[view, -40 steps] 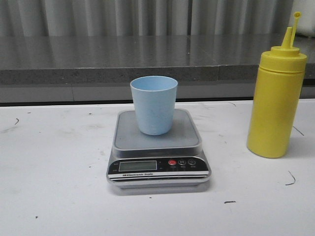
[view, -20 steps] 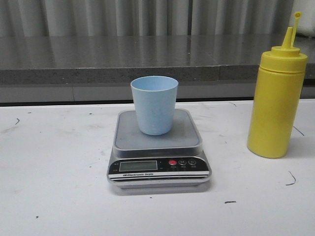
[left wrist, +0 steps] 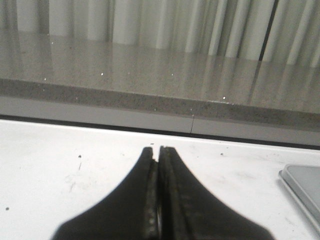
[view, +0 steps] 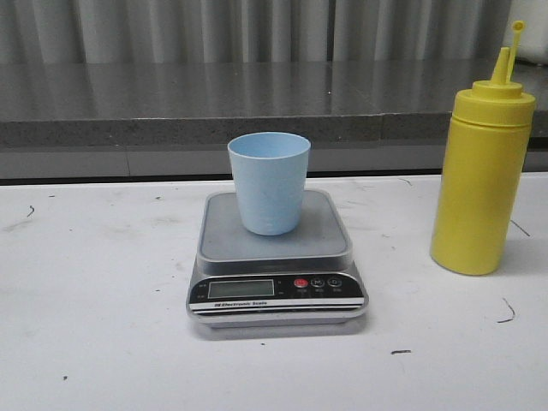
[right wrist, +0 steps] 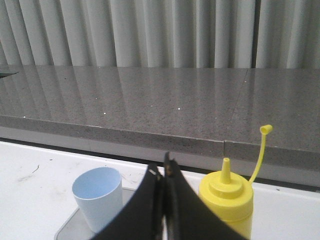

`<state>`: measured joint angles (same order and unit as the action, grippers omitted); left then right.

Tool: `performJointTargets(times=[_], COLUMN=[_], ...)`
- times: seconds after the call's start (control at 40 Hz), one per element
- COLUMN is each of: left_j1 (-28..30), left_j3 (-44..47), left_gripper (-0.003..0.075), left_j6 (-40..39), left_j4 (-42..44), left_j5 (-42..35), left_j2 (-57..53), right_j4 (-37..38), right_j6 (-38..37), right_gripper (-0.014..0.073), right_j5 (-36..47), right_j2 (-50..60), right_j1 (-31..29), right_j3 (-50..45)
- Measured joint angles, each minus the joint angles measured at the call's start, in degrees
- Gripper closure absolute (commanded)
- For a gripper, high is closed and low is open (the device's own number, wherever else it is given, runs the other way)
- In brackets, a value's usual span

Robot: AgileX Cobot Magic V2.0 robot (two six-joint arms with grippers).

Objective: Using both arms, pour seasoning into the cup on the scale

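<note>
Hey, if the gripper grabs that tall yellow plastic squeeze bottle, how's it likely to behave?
The tall yellow plastic squeeze bottle is tall on a narrow base, so a high push would probably tip it. Its smooth, squeezable-looking wall will likely give under pressure and may slip. The small tethered cap on its thin strap will probably flop about.

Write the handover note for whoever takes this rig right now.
Left gripper: shut, empty, low over bare table left of the scale.
Right gripper: shut, empty, facing the cup and the seasoning.
Cup stands upright on the scale platform. Seasoning stands upright on the table right of the scale, cap off the nozzle.
Done: cup placed. Left: grasp the bottle, pour.
</note>
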<state>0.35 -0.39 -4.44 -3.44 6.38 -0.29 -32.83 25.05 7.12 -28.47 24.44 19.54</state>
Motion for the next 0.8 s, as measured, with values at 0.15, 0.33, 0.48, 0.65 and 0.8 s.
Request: performJointTargets(times=[0.15,0.33,0.48,0.65,0.8], left_j1=[-0.01,-0.01,-0.01,-0.01,-0.01], left_j3=[0.61,0.61,0.61,0.61,0.61], left_gripper=[0.074,0.074,0.074,0.074,0.074], left_j6=[-0.29,-0.34,-0.43,-0.47,-0.56], left_j4=[-0.13,-0.22,-0.22,-0.22,-0.22], left_j5=[-3.75,-4.09,-4.09,-4.09,-4.09], left_j2=[0.0,0.0,0.0,0.0,0.0], right_j4=[0.0,0.0,0.0,0.0,0.0], right_j6=[0.0,0.0,0.0,0.0,0.0], right_gripper=[0.0657,0.0657,0.0657,0.0657,0.0657], right_j5=[0.0,0.0,0.0,0.0,0.0], right_j2=[0.0,0.0,0.0,0.0,0.0], right_j1=[0.0,0.0,0.0,0.0,0.0], right_j3=[0.0,-0.04,-0.04,-0.04,-0.04])
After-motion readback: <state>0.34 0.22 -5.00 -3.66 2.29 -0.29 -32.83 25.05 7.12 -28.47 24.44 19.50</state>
